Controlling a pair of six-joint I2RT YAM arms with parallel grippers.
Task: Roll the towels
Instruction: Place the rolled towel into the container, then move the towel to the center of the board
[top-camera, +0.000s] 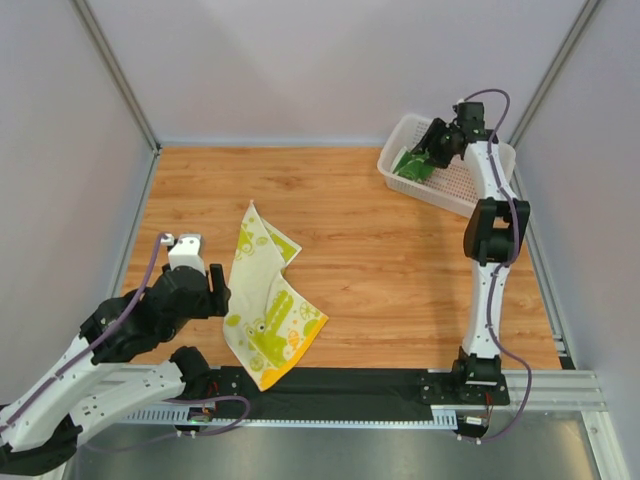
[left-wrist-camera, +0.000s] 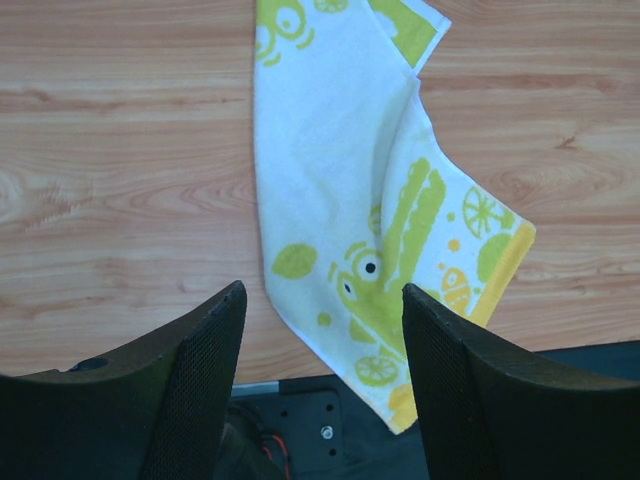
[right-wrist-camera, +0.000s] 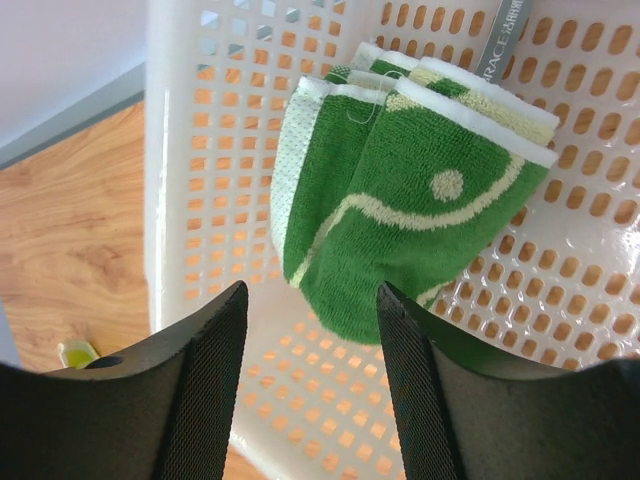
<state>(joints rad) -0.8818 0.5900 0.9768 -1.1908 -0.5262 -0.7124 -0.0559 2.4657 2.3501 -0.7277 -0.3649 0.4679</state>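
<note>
Closest to the lens: left gripper (left-wrist-camera: 322, 300), jaws spread wide, pinching nothing. Directly ahead of its tips and a little to their right, flat on the wooden table (left-wrist-camera: 120, 150): cream-yellow towel (left-wrist-camera: 340, 200). Long axis running away from the gripper, near corner reaching back between the jaws and overhanging the black strip (left-wrist-camera: 300, 410) at the table's near edge, far end pointing toward the back wall. Partly folded along its length, right flap lying over the middle. Pale ground printed with lime-green blobs, a crocodile-like figure and citrus slices, with a yellow band along one hem. Left arm low and bent, coming in from the near left corner, wrist hovering just beside the towel's left edge.

Right gripper (right-wrist-camera: 312, 295) likewise parted, nothing between the jaws. Just beyond its tips, inside the white perforated basket (right-wrist-camera: 190, 150): green towel (right-wrist-camera: 400, 200), rolled into a thick bundle. Long axis slanting away from the gripper toward the far right, rounded end nearest the tips, white-hemmed ends farthest. Dark green pile with a cream curved line and one cream dot. Right arm stretched far forward, elbow raised midway, wrist tipped down over the basket at the far right of the table.
</note>
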